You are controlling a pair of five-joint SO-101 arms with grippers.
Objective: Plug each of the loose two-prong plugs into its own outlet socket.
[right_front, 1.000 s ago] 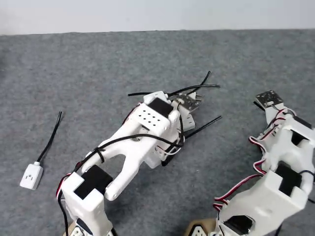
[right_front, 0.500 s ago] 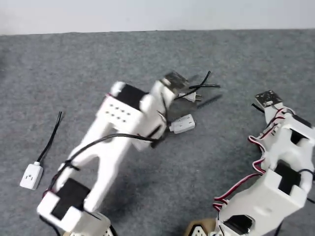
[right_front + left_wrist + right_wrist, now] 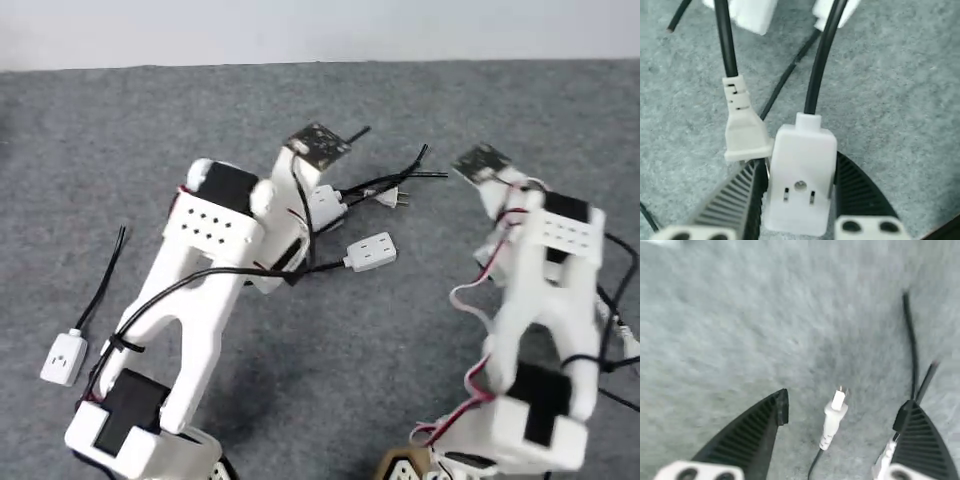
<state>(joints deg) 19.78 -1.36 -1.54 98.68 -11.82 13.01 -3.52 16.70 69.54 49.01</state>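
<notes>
My left gripper (image 3: 799, 172) has its fingers (image 3: 740, 192) clamped tight on a white outlet socket (image 3: 800, 155). Its slots face the wrist camera and a black cord (image 3: 822, 55) runs off its far end. A two-prong plug (image 3: 742, 137) sits just beside it, touching one finger (whether it is pinched as well, I cannot tell). From the high view I see that outlet socket (image 3: 325, 205) at the left arm's tip, near the middle of the grey desk (image 3: 450, 110). A second socket (image 3: 372, 252) lies on the desk near it, and a third socket (image 3: 64, 358) lies well apart at the left side. My right gripper (image 3: 845, 410) hangs over the desk with its fingers spread wide. A second plug (image 3: 832, 415) lies on the desk between them, touching neither.
</notes>
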